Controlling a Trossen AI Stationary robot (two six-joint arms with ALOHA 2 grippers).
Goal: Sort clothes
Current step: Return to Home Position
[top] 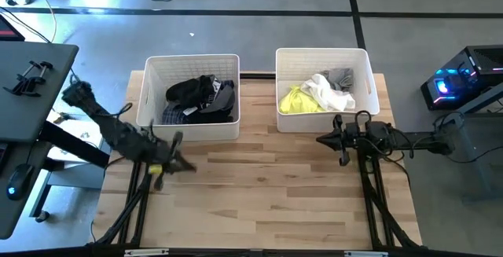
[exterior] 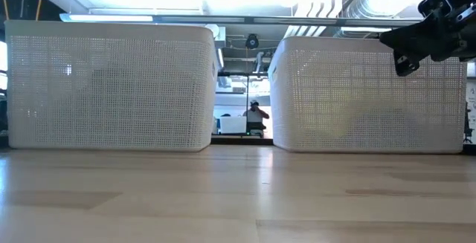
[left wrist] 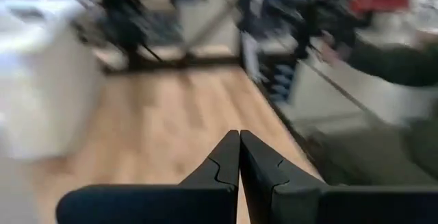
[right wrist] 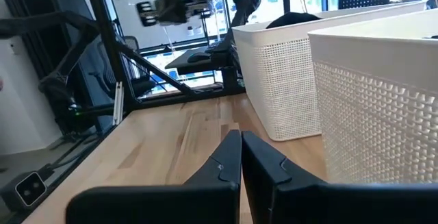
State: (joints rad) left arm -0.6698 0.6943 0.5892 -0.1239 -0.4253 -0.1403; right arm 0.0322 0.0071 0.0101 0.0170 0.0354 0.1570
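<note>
Dark clothes, black, grey and blue plaid (top: 200,98), lie heaped in the left white bin (top: 149,100). Light clothes, neon yellow, white and grey (top: 318,93), lie in the right white bin (top: 369,92). My left gripper (top: 189,167) is shut and empty over the table, just in front of the left bin; its fingers meet in the left wrist view (left wrist: 239,157). My right gripper (top: 321,139) is shut and empty, in front of the right bin; it shows in the right wrist view (right wrist: 241,157) and in the low view (exterior: 405,53).
The two bins stand side by side at the table's far edge, with a narrow gap between them (exterior: 242,124). Bare wooden tabletop (top: 259,194) spreads in front of the bins. A person (exterior: 255,117) shows far off in the room behind.
</note>
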